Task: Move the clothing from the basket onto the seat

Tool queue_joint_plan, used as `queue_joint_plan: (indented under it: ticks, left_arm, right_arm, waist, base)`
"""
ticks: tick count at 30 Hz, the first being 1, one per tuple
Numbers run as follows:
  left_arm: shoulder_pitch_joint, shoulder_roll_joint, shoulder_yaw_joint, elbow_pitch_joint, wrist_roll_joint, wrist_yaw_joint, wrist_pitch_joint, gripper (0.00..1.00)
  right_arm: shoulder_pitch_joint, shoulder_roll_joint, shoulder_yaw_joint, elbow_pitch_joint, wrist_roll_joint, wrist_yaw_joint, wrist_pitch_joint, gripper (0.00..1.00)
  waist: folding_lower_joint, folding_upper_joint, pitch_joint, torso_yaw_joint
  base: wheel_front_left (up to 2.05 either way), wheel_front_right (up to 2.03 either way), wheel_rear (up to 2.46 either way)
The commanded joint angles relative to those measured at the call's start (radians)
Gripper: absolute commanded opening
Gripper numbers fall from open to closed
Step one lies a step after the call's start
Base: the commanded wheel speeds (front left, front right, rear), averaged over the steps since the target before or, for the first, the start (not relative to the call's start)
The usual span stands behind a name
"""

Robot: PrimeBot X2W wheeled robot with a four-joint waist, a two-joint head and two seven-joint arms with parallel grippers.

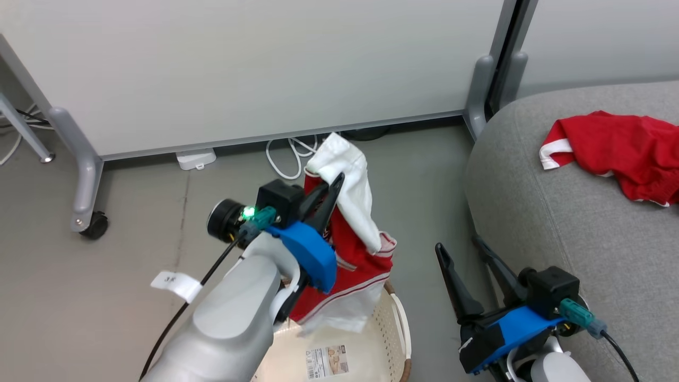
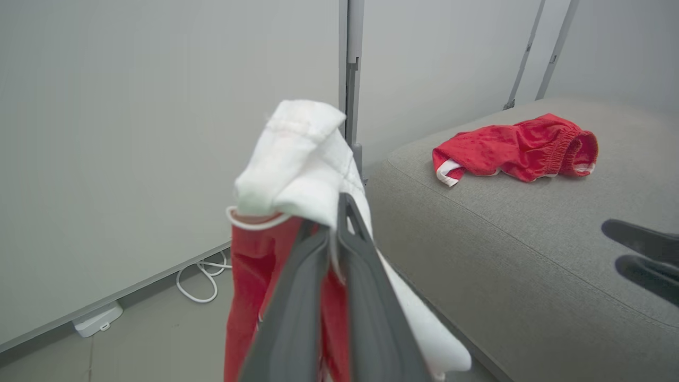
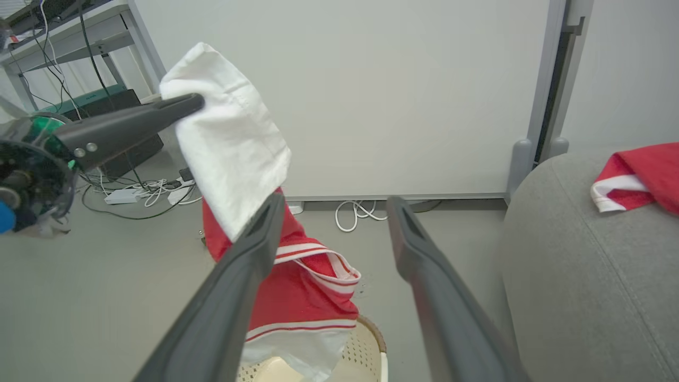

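1. Black left end effector (image 1: 334, 185): jaws pressed together, clamped on the held garment (image 1: 360, 254) at its upper part, where a white panel flops over the fingertips.
2. Held garment is red with white stripes and trim. It hangs straight down from the grip. In the right wrist view its lower white hem sits at the rim of the basket (image 1: 400, 318); can't tell if it touches.
3. Basket is cream perforated plastic with a brown rim and a label on the bottom. It stands on the grey floor (image 1: 132, 223), directly under the left arm.
4. Right end effector (image 1: 457, 244): fingers spread wide, nothing held. It sits low, between the basket and the front edge of the seat (image 1: 557, 223).
5. Seat is light grey fabric, to the robot's right. The second garment (image 1: 615, 146), red with white trim, lies crumpled on top, well apart from both end effectors.
6. Behind: a pale partition panel (image 1: 265, 69), with a white cable (image 1: 289, 156) looped on the floor at its base.
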Motion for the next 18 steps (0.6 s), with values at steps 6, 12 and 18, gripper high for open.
queue_joint_plan:
  ticks: [6, 12, 18]
  left_arm:
    - [-0.079, -0.002, -0.026, -0.017, -0.025, -0.007, 0.026, 0.00]
    - [-0.121, -0.003, -0.068, -0.045, -0.063, -0.007, 0.050, 0.00]
    - [-0.146, -0.004, -0.111, -0.073, -0.107, 0.000, 0.076, 0.00]
  right_arm:
    - [0.020, -0.002, 0.018, 0.008, 0.017, 0.000, 0.008, 1.00]
    - [0.023, -0.002, 0.030, 0.015, 0.022, 0.000, 0.011, 1.00]
    - [0.019, -0.002, 0.044, 0.022, 0.027, 0.000, 0.013, 1.00]
  waist:
    - [0.0002, -0.0001, -0.020, 0.011]
    - [0.0002, -0.0001, -0.034, 0.016]
    - [0.0002, -0.0001, -0.048, 0.014]
  base:
    - [0.00, 0.00, 0.00]
    - [0.00, 0.00, 0.00]
    - [0.00, 0.00, 0.00]
